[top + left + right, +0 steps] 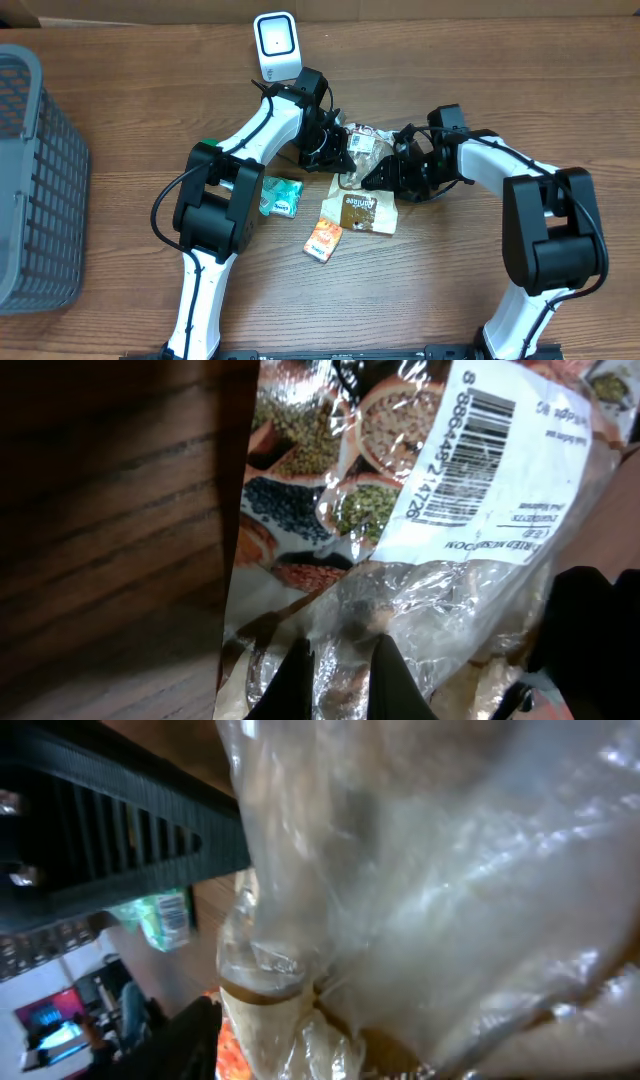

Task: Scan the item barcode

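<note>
On brown wood-grain table, white scanner

Right end effector tips hidden by bag; basket cut off left.

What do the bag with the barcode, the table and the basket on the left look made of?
Bag: thin clear plastic film, glossy; it crinkles and glares. Its white label looks like paper.
Table: wood or wood-look laminate, matte, grain visible.
Basket: probably moulded grey plastic, gridded walls.

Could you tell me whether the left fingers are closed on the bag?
Shut: in the wrist view, the left fingers pinch the clear bag between them.
</note>
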Tool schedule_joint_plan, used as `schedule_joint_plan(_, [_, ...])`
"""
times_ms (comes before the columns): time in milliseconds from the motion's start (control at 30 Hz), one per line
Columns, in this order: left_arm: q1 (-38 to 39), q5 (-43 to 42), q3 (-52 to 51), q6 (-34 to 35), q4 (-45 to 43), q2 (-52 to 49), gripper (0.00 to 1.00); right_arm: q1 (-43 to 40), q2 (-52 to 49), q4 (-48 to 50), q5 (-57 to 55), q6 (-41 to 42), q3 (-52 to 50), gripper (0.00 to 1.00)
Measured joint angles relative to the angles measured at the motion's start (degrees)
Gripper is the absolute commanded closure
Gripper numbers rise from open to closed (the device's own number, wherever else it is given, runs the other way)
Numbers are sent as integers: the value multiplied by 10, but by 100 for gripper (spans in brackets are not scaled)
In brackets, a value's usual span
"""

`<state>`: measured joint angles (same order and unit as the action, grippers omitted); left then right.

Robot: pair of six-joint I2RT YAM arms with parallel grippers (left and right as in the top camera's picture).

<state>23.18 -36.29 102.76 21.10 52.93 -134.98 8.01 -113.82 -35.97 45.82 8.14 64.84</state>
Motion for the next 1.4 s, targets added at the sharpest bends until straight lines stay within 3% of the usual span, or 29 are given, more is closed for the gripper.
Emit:
schedule_joint_plan(233, [0, -1, 0, 0, -2, -2, 96, 0, -2, 39, 39, 23, -2, 95])
schedule_joint_plan(467, [-5, 1, 10, -3, 11, -3, 96, -2, -2, 45, 46, 28, -2, 96])
schedule_joint_plan(733, [-45, 66, 155, -45, 147, 19, 96, -20, -2, 47, 53, 28, -2, 96])
schedule_joint_plan(967, [-104, 167, 318, -93, 269, 157, 94, -24, -2, 53, 54, 27, -2, 96])
schedule_joint_plan(1200, [-203, 258, 360, -141, 346, 287, 89, -24, -2, 53, 52, 27, -2, 96])
schedule_joint_plan(1333, [-283, 281, 359, -158, 378, 285, 60, -24, -2, 44, 51, 25, -2, 96])
schedule_joint_plan(1367, [-300, 286, 357, -159, 381, 281, 43, -24, -2, 35, 51, 24, -1, 96])
schedule_joint_plan(1400, [-318, 291, 355, -160, 383, 276, 19, -24, -2, 19, 51, 21, 0, 96])
